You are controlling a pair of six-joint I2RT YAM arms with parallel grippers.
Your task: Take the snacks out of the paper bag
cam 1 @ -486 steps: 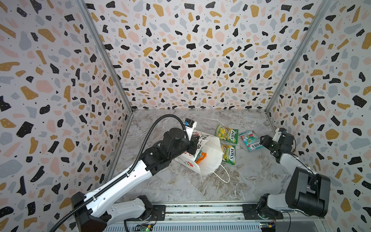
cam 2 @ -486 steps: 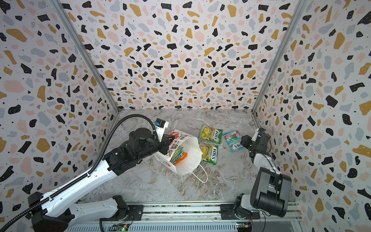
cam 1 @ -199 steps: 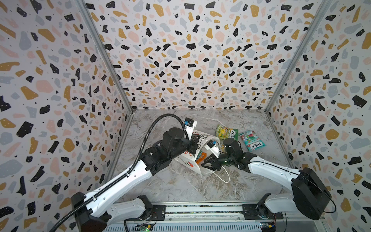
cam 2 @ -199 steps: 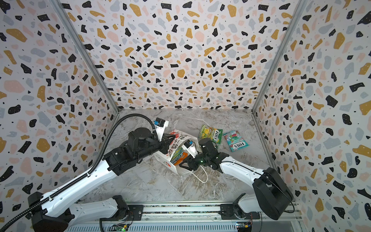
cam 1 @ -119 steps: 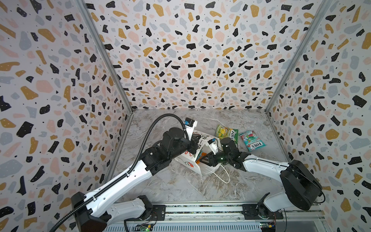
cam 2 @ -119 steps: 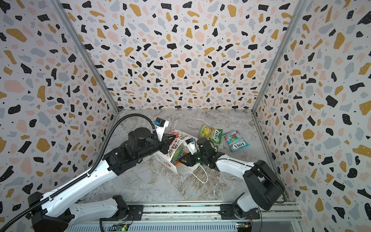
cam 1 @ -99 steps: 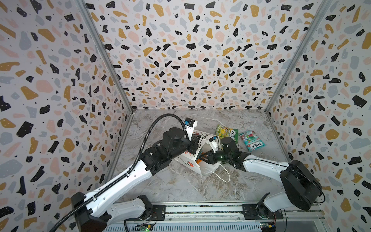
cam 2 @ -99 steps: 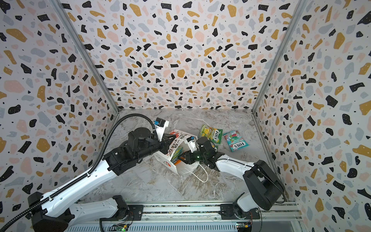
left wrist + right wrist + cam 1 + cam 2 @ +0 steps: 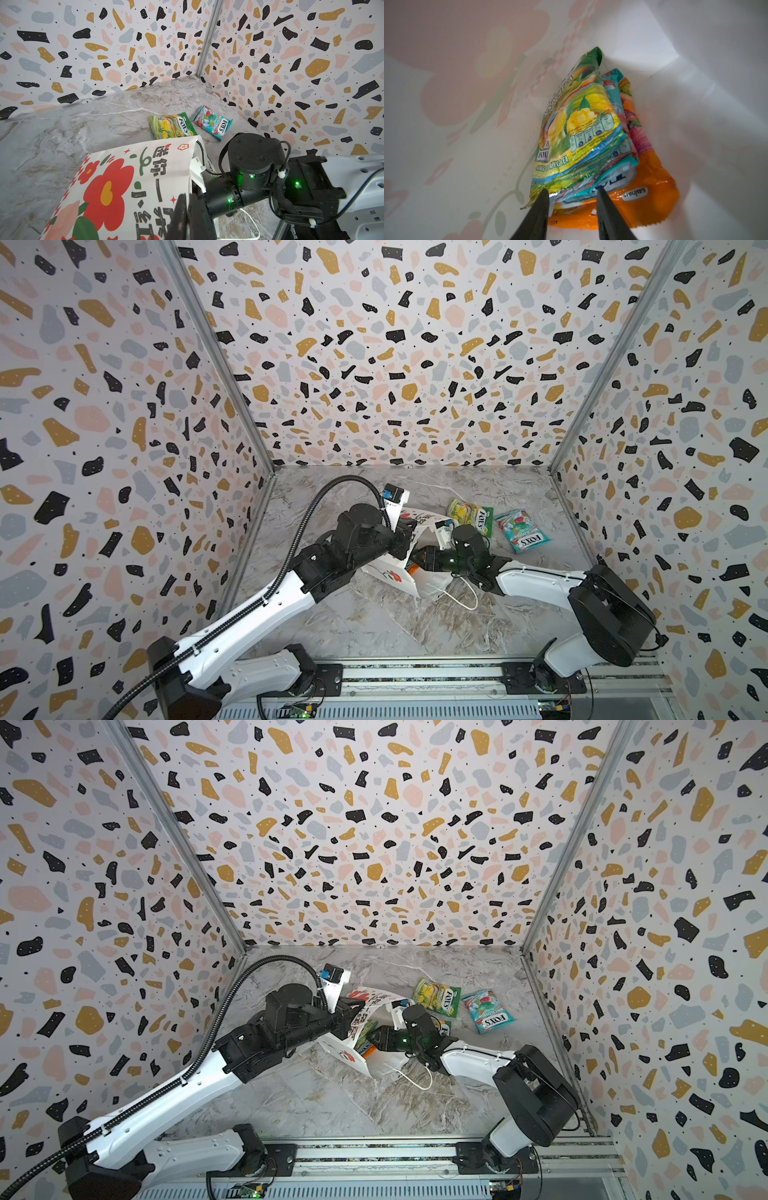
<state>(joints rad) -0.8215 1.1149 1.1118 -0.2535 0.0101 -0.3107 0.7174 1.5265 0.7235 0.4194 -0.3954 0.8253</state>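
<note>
Top view: marble tabletop, terrazzo walls; left pincer tight on paper bag, right pincer ajar.

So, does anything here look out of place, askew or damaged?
The paper bag is tipped over, not upright, its rim pinched by the shut left tool; one cord handle trails loose on the table. Its mouth looks creased where the right tool reaches in. Nothing looks torn or spilled.
</note>
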